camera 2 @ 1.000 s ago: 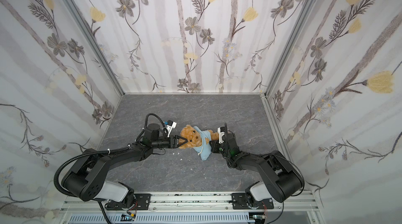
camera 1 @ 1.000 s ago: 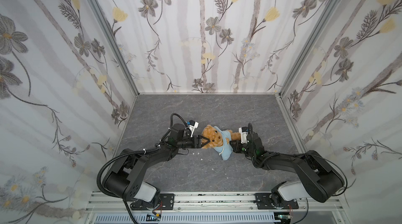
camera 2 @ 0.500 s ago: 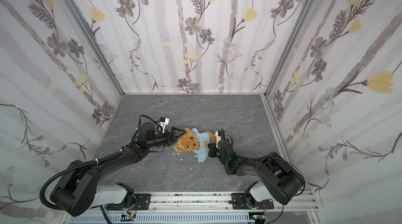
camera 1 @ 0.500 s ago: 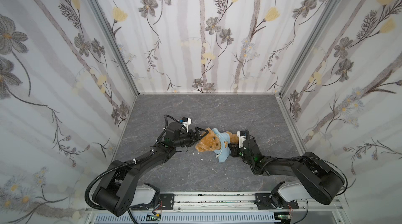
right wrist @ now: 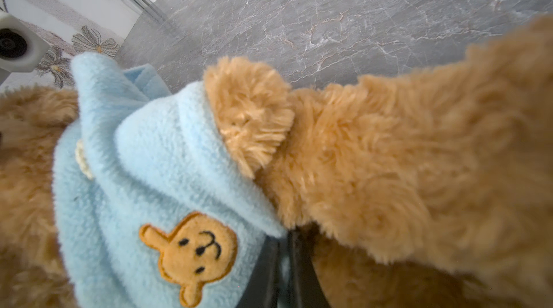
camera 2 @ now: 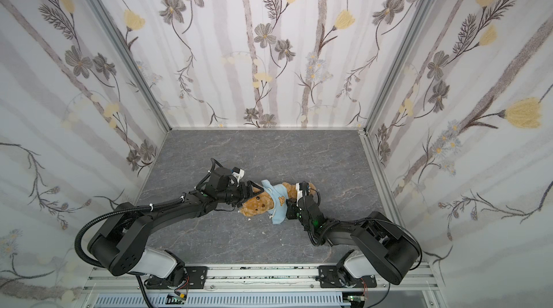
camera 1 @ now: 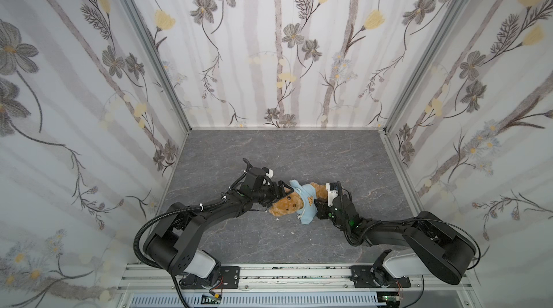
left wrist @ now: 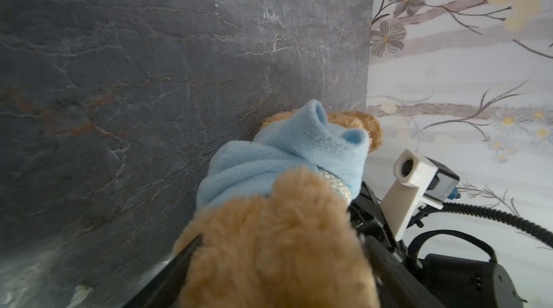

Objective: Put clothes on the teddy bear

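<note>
While the teddy bear (camera 1: 286,205) lies on the grey table (camera 1: 269,154) between the two arms, its head sits between the fingers of the left claw (camera 1: 279,194). The wrist view shows those fingers (left wrist: 185,249) standing wide apart with fur against both. Whether they squeeze the head or merely bracket it, I cannot tell.

The right claw (right wrist: 282,240) is pressed together, and a sliver of the light-blue hooded top (right wrist: 134,172) shows between its tips. It seems to pinch the hem, right where the cloth ends against the belly fur. Just above that claw's tips, a paw (right wrist: 248,112) pokes out of a sleeve. The hood (left wrist: 284,148) is bunched behind the head, on the far side from the left claw. In both top views the top covers the chest, and the legs run on past the right claw's wrist.

By my reading, the step in hand is seating the top: head and at least one arm are through, and the hem is being drawn down the body. Whether the other arm is sleeved is hidden.

The next move probably calls for the right claw to draw the hem away from the head, toward the legs. The left claw would anchor the head so the bear does not slide along. The pull should be gentle, since the fleece could slip out of a narrow pinch.
</note>
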`<state>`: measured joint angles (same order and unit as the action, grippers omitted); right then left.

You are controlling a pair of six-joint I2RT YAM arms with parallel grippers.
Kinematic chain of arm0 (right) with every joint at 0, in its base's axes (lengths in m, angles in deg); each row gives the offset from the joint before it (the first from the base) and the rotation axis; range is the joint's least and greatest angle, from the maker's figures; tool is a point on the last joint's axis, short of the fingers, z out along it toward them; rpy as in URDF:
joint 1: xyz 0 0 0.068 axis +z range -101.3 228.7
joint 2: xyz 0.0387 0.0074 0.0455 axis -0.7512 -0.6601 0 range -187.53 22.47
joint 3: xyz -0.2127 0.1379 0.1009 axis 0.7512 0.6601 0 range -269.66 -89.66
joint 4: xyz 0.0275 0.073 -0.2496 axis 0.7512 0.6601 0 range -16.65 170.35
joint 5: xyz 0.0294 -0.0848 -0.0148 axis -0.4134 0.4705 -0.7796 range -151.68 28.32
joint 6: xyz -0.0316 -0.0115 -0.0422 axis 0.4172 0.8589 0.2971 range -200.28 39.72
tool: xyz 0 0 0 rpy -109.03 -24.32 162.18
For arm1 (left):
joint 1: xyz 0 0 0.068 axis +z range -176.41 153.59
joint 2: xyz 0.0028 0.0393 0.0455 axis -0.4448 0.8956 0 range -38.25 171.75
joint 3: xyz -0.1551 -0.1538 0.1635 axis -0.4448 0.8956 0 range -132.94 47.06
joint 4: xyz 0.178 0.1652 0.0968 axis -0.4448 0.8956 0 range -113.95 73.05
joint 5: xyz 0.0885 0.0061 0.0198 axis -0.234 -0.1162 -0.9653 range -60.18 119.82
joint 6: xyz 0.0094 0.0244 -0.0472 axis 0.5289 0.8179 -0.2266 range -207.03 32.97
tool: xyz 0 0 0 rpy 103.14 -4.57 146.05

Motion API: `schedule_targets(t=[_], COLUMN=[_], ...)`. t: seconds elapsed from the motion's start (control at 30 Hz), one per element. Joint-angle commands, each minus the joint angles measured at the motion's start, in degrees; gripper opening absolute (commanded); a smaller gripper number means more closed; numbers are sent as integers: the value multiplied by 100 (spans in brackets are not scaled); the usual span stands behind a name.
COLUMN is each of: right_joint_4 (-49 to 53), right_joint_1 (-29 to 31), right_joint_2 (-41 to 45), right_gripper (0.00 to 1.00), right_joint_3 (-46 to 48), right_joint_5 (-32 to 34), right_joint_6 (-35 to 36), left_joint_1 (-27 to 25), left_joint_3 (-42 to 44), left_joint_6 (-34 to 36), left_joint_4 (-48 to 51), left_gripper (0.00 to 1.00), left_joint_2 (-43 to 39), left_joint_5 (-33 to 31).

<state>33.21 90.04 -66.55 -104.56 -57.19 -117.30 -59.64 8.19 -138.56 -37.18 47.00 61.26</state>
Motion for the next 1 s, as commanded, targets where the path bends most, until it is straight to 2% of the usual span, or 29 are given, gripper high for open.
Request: schedule_targets(t=[0.0, 0.13, 0.23, 0.3, 0.37, 0.47, 0.53, 0.67, 0.83, 0.97], right_joint_4=[147, 481, 974, 1319, 1533, 1760, 1954, 2456, 3221, 3582], right_joint_1=[20, 5, -39, -156, -423, -877, -1054, -1109, -1129, -1201], right_joint_2=[67, 336, 923, 1480, 1966, 2520, 2704, 2644, 1886, 1463], right_gripper=[13, 20, 31, 40, 45, 49, 49, 45, 37, 35], right_joint_3=[4, -126, -239, -299, -321, -395, -535, -1115, -2058, -2454], right_joint_5=[48, 43, -77, -472, -1167, -2346, -2804, -3094, -3463, -3576], right_joint_6=[-14, 165, 527, 835, 1046, 1126, 1126, 1038, 836, 691], left_joint_1=[-55, -53, -59, -61, -54, -69, -103, -281, -570, -774], left_joint_3=[-27, -33, -32, 0, 74, 297, 437, 667, 806, 869], left_joint_6=[599, 1251, 1877, 2388, 2823, 3465, 3877, 4626, 5384, 5992], left_joint_4=[93, 93, 91, 56, -55, -389, -613, -798, -843, -898], left_gripper=[63, 34, 16, 6, 0, 0, 0, 0, 0, 0], left_joint_2=[57, 22, -166, -377, -572, -889, -1077, -1504, -1881, -2118], left_joint_5=[-74, -226, -515, -763, -947, -1060, -1052, -1310, -1779, -2000])
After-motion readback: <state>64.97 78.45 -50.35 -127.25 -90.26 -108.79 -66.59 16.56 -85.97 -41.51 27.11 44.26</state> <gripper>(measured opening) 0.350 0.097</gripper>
